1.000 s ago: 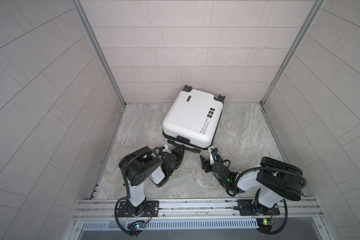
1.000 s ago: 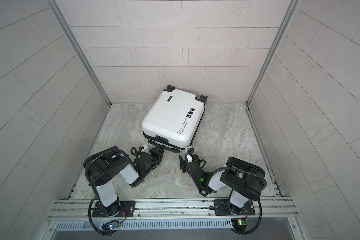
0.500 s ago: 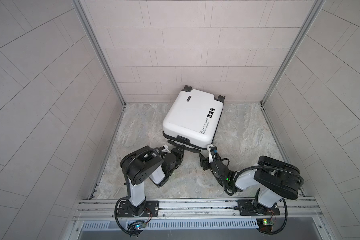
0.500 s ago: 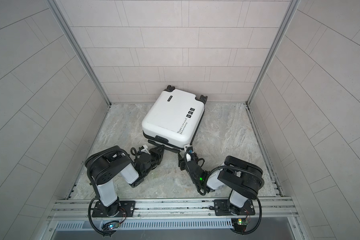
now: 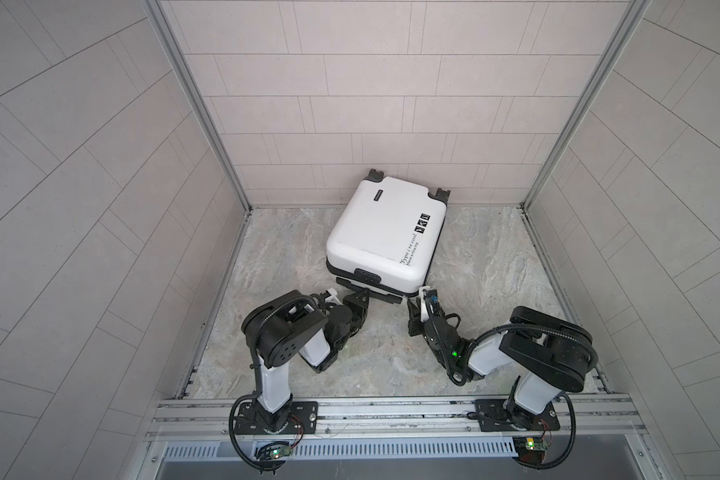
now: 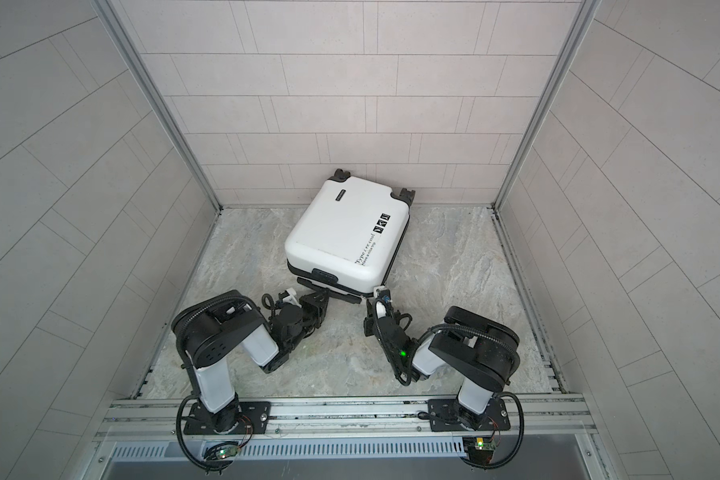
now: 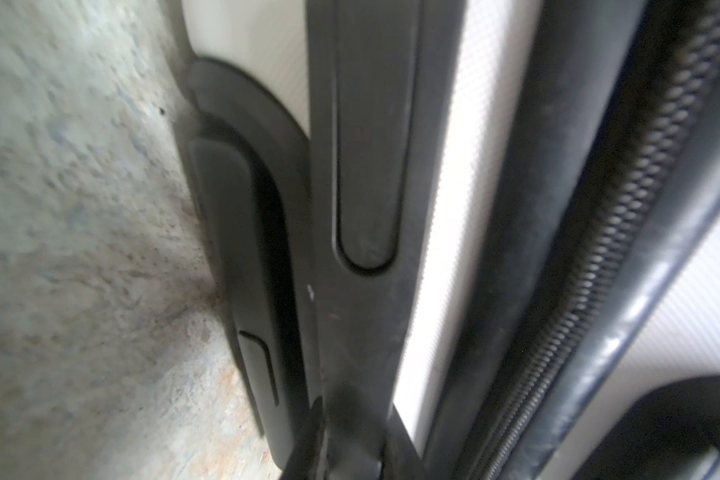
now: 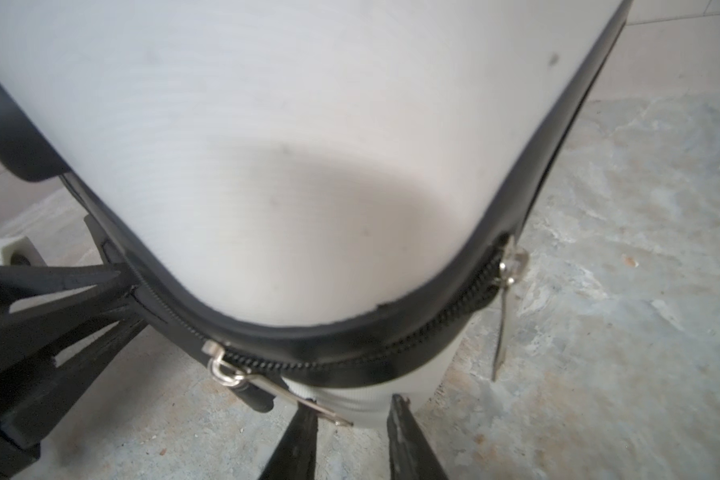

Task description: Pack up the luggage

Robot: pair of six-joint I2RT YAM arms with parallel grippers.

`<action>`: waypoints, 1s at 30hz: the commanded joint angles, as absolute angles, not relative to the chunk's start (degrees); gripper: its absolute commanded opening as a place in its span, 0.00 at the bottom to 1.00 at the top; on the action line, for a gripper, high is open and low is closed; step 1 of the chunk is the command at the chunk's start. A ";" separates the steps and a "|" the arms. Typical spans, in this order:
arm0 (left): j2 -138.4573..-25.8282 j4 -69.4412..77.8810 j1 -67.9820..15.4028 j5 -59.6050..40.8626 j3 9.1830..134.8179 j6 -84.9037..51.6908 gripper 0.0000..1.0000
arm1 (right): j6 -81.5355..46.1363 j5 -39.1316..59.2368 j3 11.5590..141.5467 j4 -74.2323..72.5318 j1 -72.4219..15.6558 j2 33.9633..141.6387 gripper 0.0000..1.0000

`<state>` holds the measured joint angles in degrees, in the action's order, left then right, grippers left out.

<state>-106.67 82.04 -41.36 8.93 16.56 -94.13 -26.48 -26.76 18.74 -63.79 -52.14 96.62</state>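
Observation:
The luggage (image 5: 385, 235) (image 6: 346, 232) is a white hard-shell suitcase lying flat and closed, its wheels toward the back wall. My left gripper (image 5: 360, 297) (image 7: 354, 432) is shut on its black handle (image 7: 366, 166) at the near edge. My right gripper (image 5: 413, 302) (image 8: 350, 419) sits low at the near right corner, jaws apart. The tip of a metal zipper pull (image 8: 292, 395) lies between them, against one finger (image 8: 300, 436). A second zipper pull (image 8: 504, 320) hangs further along the black zipper band (image 8: 350, 345).
Tiled walls close in the marble floor (image 5: 495, 291) on three sides, with the suitcase near the back wall. A metal rail (image 5: 391, 411) carrying both arm bases runs along the front. In the right wrist view the left gripper (image 8: 51, 299) shows beside the suitcase.
My right gripper has moved in to the suitcase's near right corner and its jaws have narrowed around the zipper pull. The left gripper and the suitcase have not moved.

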 commanded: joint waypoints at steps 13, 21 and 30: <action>-107.80 76.82 -42.10 5.10 16.41 -93.42 0.12 | -28.38 -22.18 13.24 -77.14 -51.68 97.95 0.50; -106.34 76.81 -42.01 5.41 15.86 -93.21 0.12 | -21.63 -20.58 14.48 -69.16 -51.86 91.67 0.57; -106.00 76.77 -42.04 5.30 15.67 -93.53 0.12 | -17.72 -17.64 14.15 -78.51 -51.17 97.38 0.47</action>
